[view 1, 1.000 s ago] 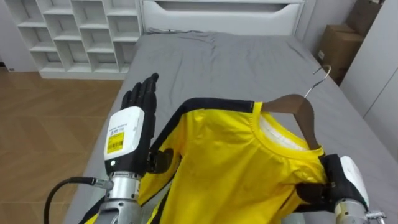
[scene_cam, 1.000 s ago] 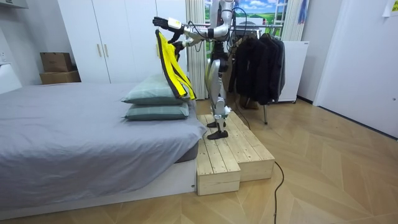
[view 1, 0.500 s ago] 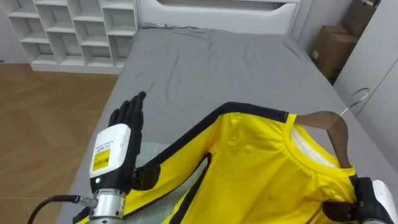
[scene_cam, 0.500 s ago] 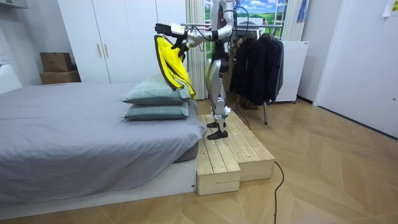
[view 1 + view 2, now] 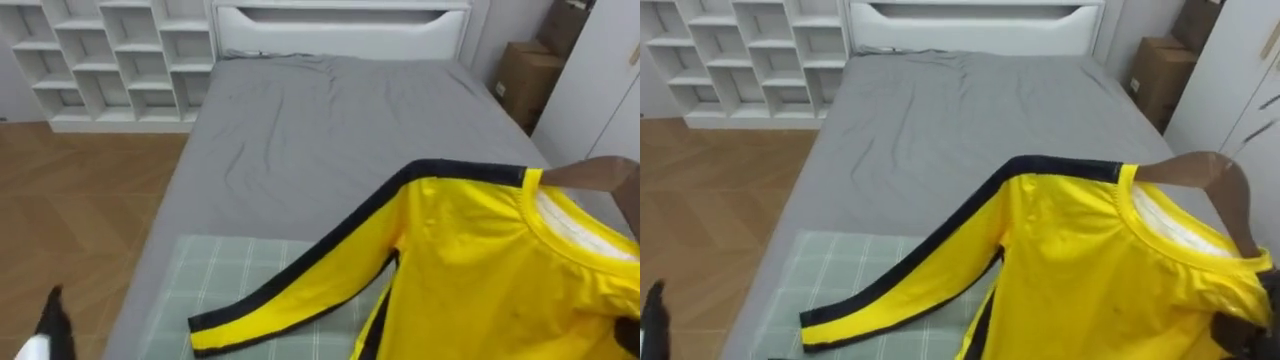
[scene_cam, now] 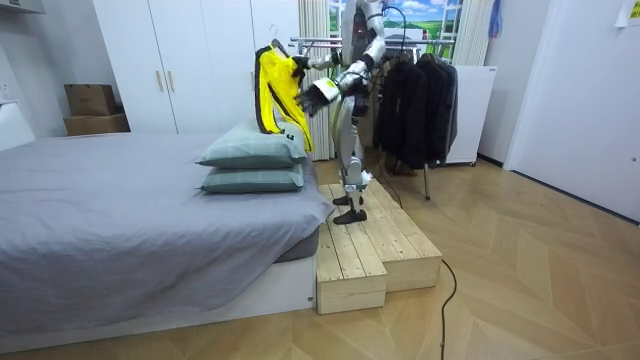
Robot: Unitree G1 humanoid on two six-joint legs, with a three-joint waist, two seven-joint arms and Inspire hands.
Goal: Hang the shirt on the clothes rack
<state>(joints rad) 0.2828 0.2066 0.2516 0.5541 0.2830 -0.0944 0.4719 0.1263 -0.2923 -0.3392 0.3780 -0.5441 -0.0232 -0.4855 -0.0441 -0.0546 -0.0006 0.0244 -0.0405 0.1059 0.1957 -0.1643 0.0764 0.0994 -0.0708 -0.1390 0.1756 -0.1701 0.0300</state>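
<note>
Gripping the smooth yellow shirt on its curved wooden hanger, apparently, right hand; left hand slack.

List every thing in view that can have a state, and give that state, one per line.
yellow shirt: on the hanger, held up, one sleeve hanging over the pillow.
wooden hanger: inside the shirt's neck, not yet hung.
right robot hand: closed on the shirt's shoulder.
left robot hand: low, open, empty.
wardrobe doors: shut.
dark jackets: hung up.
</note>
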